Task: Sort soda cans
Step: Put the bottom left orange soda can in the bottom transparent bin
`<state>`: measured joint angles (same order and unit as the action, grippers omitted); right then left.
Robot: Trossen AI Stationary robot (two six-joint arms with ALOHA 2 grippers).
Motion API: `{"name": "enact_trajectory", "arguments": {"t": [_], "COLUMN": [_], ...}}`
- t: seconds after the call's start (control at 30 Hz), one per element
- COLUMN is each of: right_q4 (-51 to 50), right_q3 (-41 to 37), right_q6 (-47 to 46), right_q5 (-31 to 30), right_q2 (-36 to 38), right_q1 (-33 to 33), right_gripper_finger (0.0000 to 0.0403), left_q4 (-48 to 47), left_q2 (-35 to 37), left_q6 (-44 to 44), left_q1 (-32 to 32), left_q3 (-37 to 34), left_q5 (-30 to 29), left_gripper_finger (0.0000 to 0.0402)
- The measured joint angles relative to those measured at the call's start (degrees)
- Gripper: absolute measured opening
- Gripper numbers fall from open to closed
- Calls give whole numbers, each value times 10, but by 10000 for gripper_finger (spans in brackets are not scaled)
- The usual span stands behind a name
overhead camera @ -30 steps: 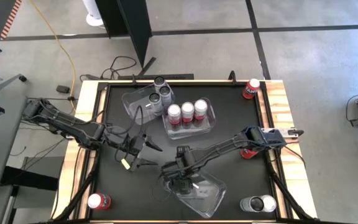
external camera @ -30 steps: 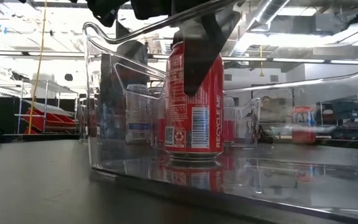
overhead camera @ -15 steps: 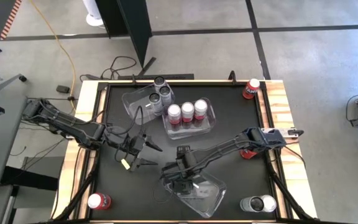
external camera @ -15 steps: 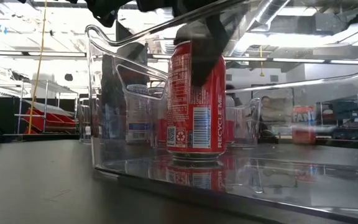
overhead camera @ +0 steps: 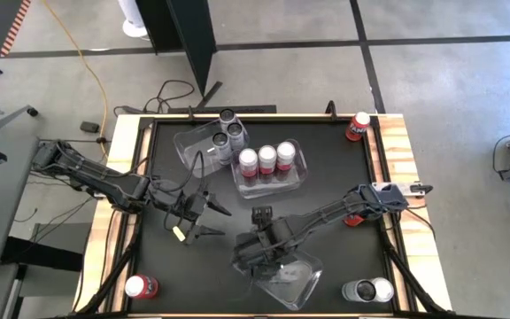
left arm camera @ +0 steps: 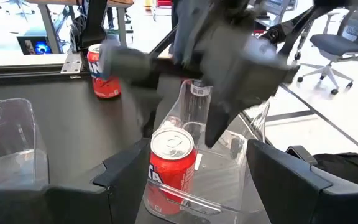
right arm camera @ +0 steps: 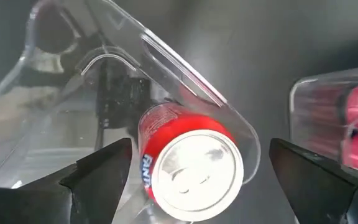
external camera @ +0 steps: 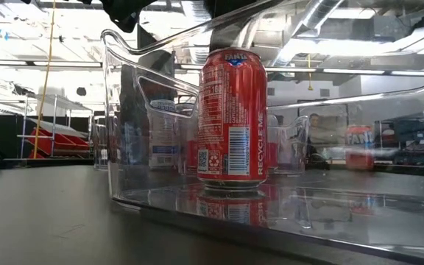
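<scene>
A red soda can (external camera: 232, 121) stands upright on the floor of a clear plastic bin (overhead camera: 292, 276) at the table's near middle. My right gripper (overhead camera: 257, 257) hangs open straight above it, pointing steeply down. In the right wrist view the can's silver top (right arm camera: 197, 165) shows below, between the spread fingers, which stand clear of it. My left gripper (overhead camera: 224, 221) waits open to the left of the bin, pointing toward it, with nothing between its fingers. The left wrist view shows the can (left arm camera: 171, 165) in the bin beyond them.
A clear bin (overhead camera: 301, 168) at the far middle holds three red-and-white cans. Beside it, another bin (overhead camera: 189, 146) holds dark grey cans. Loose cans: a red one at the far right corner (overhead camera: 358, 126), one under the right arm (overhead camera: 354, 218), one near left (overhead camera: 140, 286), silver ones near right (overhead camera: 367, 290).
My right gripper has risen straight up off the red can. Its finger, which lay along the can's side, has left the low view. The can stays upright where it was in the bin.
</scene>
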<state>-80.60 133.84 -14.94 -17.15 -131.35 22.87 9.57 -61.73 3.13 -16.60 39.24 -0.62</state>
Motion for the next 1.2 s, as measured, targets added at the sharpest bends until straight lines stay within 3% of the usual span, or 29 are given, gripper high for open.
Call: {"name": "enact_trajectory", "arguments": {"t": [0.23, 0.47, 0.8, 1.0, 1.2], "right_q4": [-22, -95, -94, -94, -94], "right_q3": [7, 8, 8, -2, -2], "right_q6": [-17, -141, -272, -342, -391], "right_q5": [-57, -90, -116, -133, -153], "right_q2": [17, 54, 71, 70, 70], "right_q1": [24, 59, 132, 173, 222], "right_gripper_finger": [395, 372, 352, 281, 151], "left_q4": [-2, -2, -2, 9, 23], "left_q2": [0, 0, 0, 0, 0], "left_q6": [1, 1, -1, -7, -12], "left_q1": [0, 0, 0, 0, 0], "left_q3": [0, 0, 0, 0, 0], "left_q5": [0, 0, 0, 0, -8], "left_gripper_finger": [260, 260, 260, 260, 260]}}
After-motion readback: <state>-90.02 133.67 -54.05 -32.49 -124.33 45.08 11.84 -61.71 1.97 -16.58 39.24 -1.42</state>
